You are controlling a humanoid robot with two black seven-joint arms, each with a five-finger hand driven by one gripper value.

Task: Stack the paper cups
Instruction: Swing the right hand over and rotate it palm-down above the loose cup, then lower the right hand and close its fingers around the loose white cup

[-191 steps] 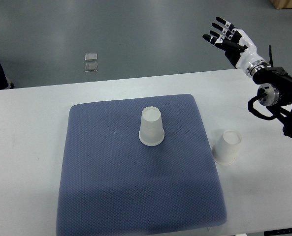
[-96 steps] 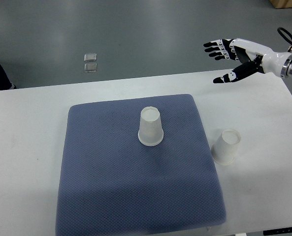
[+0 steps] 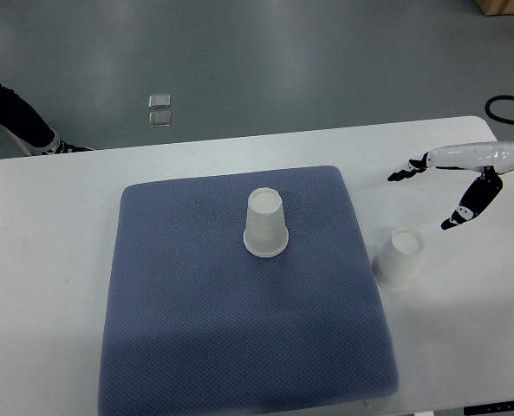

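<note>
Right hand [image 3: 452, 186] hangs over the counter [image 3: 48, 260] at approx 2 o'clock from the mat [image 3: 196, 329], fingers [image 3: 400, 174] spread, thumb dropped, gripping nothing. Two paper cups, both upside down: one cup [image 3: 266, 224] mid-mat, the other cup [image 3: 400, 258] on bare counter just off the mat's 3 o'clock edge, just below the hand. Thin paper, v. light, crushes easily, so probably best taken round the side wall w/ a soft pinch, not at the rim. Left arm partly visible at the upper left edge.
</note>
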